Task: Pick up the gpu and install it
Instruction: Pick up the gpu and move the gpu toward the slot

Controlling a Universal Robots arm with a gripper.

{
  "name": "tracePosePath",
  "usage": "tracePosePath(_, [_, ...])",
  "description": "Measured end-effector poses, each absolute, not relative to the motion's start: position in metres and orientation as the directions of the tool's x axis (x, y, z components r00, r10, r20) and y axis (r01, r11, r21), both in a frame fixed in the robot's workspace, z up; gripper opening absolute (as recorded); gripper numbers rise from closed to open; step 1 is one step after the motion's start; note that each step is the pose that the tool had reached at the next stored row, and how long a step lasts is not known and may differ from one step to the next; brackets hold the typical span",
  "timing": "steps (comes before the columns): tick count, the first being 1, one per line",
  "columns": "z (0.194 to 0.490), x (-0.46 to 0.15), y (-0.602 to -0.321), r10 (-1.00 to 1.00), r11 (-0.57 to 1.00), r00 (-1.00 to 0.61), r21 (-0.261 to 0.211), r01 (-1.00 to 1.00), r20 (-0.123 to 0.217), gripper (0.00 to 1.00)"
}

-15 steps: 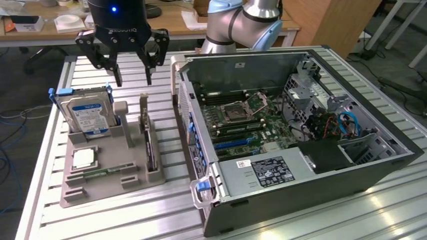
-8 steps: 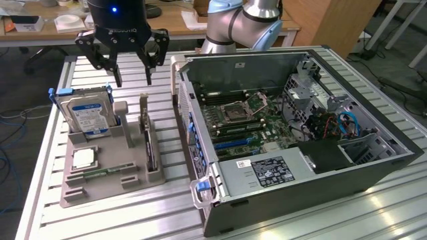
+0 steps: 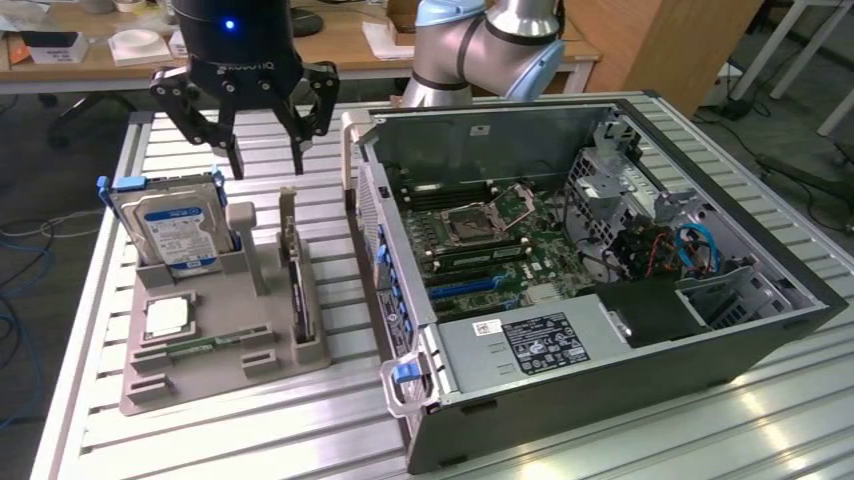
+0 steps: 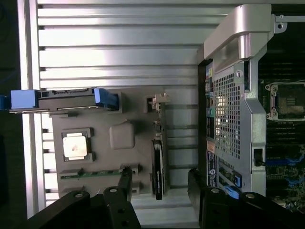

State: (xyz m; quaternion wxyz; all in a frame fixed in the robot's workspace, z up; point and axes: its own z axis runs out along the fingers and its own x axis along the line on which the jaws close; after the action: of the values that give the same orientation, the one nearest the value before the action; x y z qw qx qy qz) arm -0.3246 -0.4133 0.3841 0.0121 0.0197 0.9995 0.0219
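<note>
The gpu (image 3: 298, 285) stands on its edge in a slot of the grey holder (image 3: 214, 375) on the table, its silver bracket at the far end. In the wrist view the gpu (image 4: 158, 167) appears edge-on as a thin dark strip. My gripper (image 3: 267, 162) hangs open in the air above and behind the holder, holding nothing. From the wrist, the gripper (image 4: 159, 183) has one black finger on each side of the card's line, well above it. The open computer case (image 3: 601, 250) lies beside the holder on the exterior view's right, with the motherboard (image 3: 481, 240) exposed.
A blue-labelled hard drive (image 3: 167, 225) stands upright at the holder's back. A CPU (image 3: 167, 317) and a RAM stick (image 3: 194, 347) lie in the holder's front pockets. The case wall (image 4: 233, 95) rises close beside the gpu. The table (image 3: 267, 440) is slatted aluminium.
</note>
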Motion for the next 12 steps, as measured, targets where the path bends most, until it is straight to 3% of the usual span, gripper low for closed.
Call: tracePosePath(12, [0.380, -0.325, -0.426, 0.011, 0.999, -1.000, 0.044, 0.010, -0.023, 0.59])
